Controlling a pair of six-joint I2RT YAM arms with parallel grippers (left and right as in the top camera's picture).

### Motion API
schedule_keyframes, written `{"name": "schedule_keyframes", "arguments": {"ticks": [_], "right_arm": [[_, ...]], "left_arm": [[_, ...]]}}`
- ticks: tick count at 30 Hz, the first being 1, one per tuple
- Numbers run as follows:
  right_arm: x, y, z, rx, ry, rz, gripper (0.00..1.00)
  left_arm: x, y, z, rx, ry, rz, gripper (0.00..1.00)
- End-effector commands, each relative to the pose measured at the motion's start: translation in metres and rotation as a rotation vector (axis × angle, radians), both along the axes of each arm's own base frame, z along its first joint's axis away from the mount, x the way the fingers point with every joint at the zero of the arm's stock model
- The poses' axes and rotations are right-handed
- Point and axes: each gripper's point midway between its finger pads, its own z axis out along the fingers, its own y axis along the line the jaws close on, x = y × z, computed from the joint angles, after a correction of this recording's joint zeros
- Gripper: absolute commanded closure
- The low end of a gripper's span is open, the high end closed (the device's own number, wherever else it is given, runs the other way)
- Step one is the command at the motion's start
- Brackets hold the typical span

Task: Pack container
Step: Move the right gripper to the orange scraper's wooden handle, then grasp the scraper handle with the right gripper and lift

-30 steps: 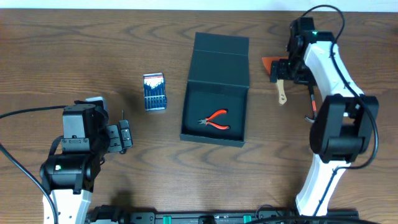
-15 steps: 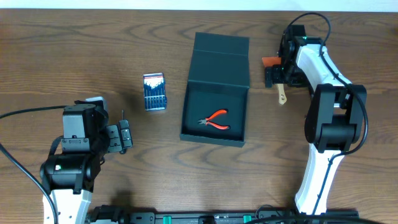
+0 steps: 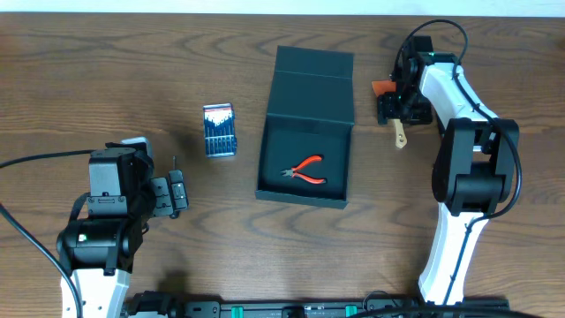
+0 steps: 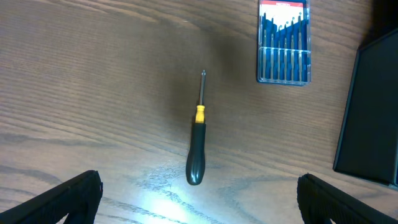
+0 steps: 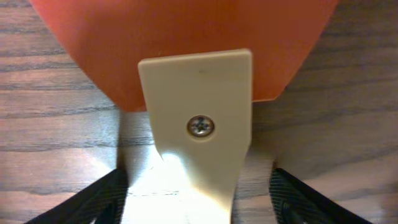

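Right gripper (image 5: 198, 202) straddles the scraper (image 5: 196, 93) handle lengthwise, jaws partly open, not yet pinching. The box (image 3: 313, 88) sits just left. Left gripper (image 4: 205, 202) gapes wide, farther off.

No legible text in any view. The one printed marking is a red header band with white lettering across the top end of the screwdriver-bit case (image 4: 283, 42), which lies on the table left of the container (image 3: 311, 88). The lettering is too small and blurred to read from the left wrist, and unresolved overhead.
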Motion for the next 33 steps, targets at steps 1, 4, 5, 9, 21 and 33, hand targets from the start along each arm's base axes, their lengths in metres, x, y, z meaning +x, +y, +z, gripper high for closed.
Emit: {"name": "schedule_keyframes", "arguments": {"ticks": [1, 4, 5, 9, 21, 33], "right_arm": [[-0.011, -0.002, -0.022, -0.004, 0.063, 0.000, 0.29], [-0.013, -0.002, -0.022, -0.003, 0.073, 0.001, 0.34], [-0.014, -0.002, -0.022, -0.003, 0.076, 0.000, 0.36], [-0.017, -0.002, -0.022, -0.002, 0.089, 0.000, 0.45], [-0.032, -0.002, -0.033, -0.002, 0.133, -0.003, 0.76], [-0.032, -0.002, -0.034, -0.001, 0.132, -0.003, 0.99]], "left_arm": [[0.003, -0.001, 0.009, -0.003, -0.022, 0.002, 0.02], [0.003, -0.001, 0.009, -0.003, -0.022, 0.002, 0.01], [0.003, -0.001, 0.009, -0.003, -0.022, 0.002, 0.01], [0.003, -0.001, 0.009, -0.003, -0.022, 0.002, 0.01], [0.003, -0.001, 0.009, -0.003, -0.022, 0.002, 0.01], [0.003, -0.001, 0.009, -0.003, -0.022, 0.001, 0.01]]}}
